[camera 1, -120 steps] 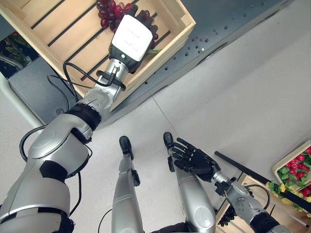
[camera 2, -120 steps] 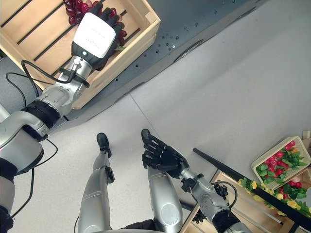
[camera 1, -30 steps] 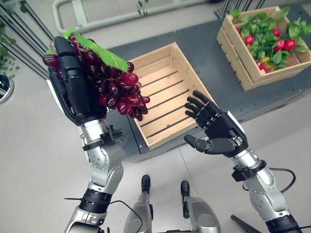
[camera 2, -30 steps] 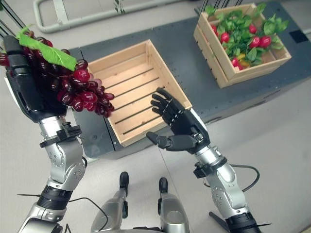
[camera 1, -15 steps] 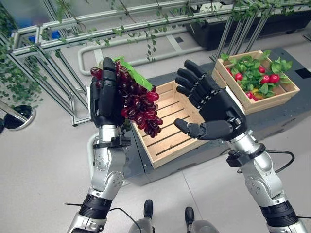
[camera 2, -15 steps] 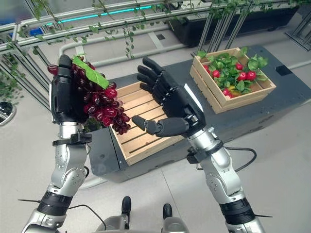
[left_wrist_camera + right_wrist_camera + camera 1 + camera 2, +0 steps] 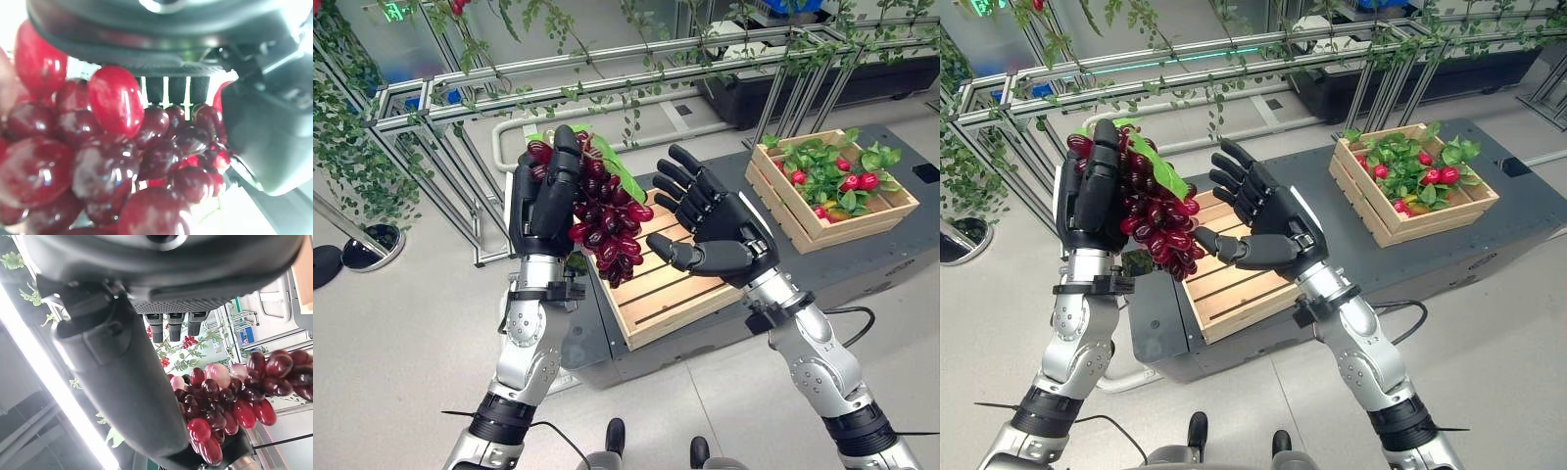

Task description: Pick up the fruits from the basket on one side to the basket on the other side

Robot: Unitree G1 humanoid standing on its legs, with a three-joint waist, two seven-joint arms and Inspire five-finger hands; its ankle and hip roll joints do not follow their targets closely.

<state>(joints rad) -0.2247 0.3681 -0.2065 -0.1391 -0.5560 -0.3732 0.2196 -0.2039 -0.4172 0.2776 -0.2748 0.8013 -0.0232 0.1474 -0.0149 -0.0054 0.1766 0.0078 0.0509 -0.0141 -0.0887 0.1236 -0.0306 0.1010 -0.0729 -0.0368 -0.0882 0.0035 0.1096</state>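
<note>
While both arms are raised in front of us, this is what we see, nearest first:

Left hand: our left hand (image 7: 548, 201) is held upright on the left of the scene, its fingers curled round the grapes and gripping them.

Grapes: the bunch of dark red grapes (image 7: 607, 227) sits against our left palm and hangs down past it towards the right, with a green leaf (image 7: 1160, 166) lying over its top. In the left wrist view the grapes (image 7: 98, 161) press right up against the hand.

Right hand: our right hand (image 7: 720, 240) is just to the right of the bunch, palm turned towards it, fingers spread wide and straight, thumb pointing left at the lower grapes. We see it holding nothing. In the right wrist view the grapes (image 7: 230, 401) hang just past the thumb; we cannot tell whether the thumb tip touches them.

Near crate: a slatted wooden crate (image 7: 671, 289) sits on the dark platform (image 7: 1430, 259), behind and below both hands, and the part of its floor we see is bare.

Far crate: a second wooden crate (image 7: 832, 191) stands farther to the right on the same platform, well apart from the first, holding green leaves and small red fruits (image 7: 857, 181).

Background: metal frames hung with green vines (image 7: 636, 49) run across the far side.
</note>
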